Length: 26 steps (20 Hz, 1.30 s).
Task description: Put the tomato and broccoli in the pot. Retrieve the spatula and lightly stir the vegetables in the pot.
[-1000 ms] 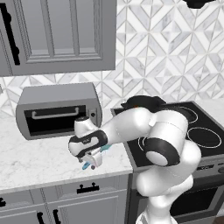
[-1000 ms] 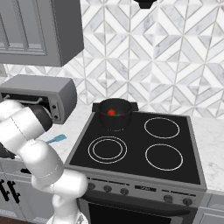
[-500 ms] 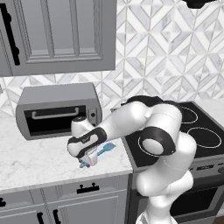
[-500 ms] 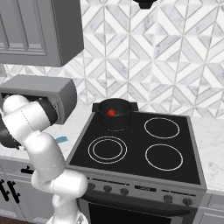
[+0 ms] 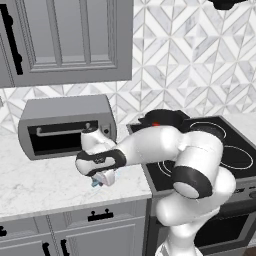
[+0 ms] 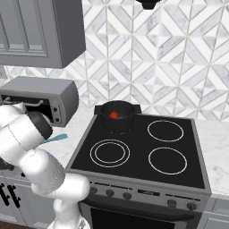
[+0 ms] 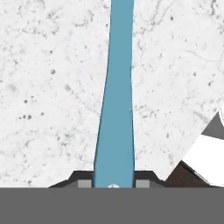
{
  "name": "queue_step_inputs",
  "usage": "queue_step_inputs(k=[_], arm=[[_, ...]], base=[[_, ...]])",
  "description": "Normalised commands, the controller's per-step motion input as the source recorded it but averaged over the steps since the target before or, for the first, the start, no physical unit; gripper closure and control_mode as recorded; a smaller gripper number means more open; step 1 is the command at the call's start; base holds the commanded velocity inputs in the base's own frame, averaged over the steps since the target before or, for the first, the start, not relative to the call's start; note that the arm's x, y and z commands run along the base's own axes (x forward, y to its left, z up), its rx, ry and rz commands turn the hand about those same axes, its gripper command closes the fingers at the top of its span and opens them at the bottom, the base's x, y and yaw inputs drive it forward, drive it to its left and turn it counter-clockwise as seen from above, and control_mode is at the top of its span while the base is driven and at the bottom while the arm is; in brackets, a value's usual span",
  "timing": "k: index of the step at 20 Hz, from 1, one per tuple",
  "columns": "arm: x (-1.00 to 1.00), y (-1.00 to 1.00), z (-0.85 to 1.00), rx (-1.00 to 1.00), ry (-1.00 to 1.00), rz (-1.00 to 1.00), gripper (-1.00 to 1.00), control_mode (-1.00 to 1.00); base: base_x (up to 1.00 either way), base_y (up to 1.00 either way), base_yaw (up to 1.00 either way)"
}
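Listing the spatula [image 7: 114, 100] first: we are judging it light, slim, stiff and smooth enough to twist or slip, so a hold low on the handle and square across its width is looking best to us. It is held just above the marble desk [image 7: 48, 87] left of the stove, running straight up from between the jaws [image 7: 113, 183], which are clamped on either side of it. We are seeing the arm folding low over the desk before the toaster oven [image 5: 67, 125], hand pointing down, while the tomato [image 6: 114, 115] is sitting in the pot [image 6: 117, 117].

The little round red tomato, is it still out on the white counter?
No, the small round red tomato sits inside the squat dark grey pot on the black stove's back-left burner.
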Motion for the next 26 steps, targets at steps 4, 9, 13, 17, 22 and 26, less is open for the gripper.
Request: queue_step_inputs(k=[4,9,13,17,22,26], arm=[[-0.67,-0.78,1.00,0.16,-0.16,0.00,1.00,-1.00],[-0.56,-0.75,1.00,0.21,-0.14,0.00,1.00,-1.00],[-0.06,-0.46,1.00,0.19,-0.05,0.00,1.00,-1.00],[0.00,-0.48,1.00,0.23,-0.01,0.00,1.00,-1.00],[0.09,-0.48,1.00,0.20,0.00,0.00,1.00,-1.00],[0.24,-0.43,1.00,0.18,0.00,0.00,1.00,-1.00]], base=[[0.00,0.00,0.00],[0.00,0.00,0.00],[0.00,0.00,0.00],[0.00,0.00,0.00],[0.00,0.00,0.00],[0.00,0.00,0.00]])
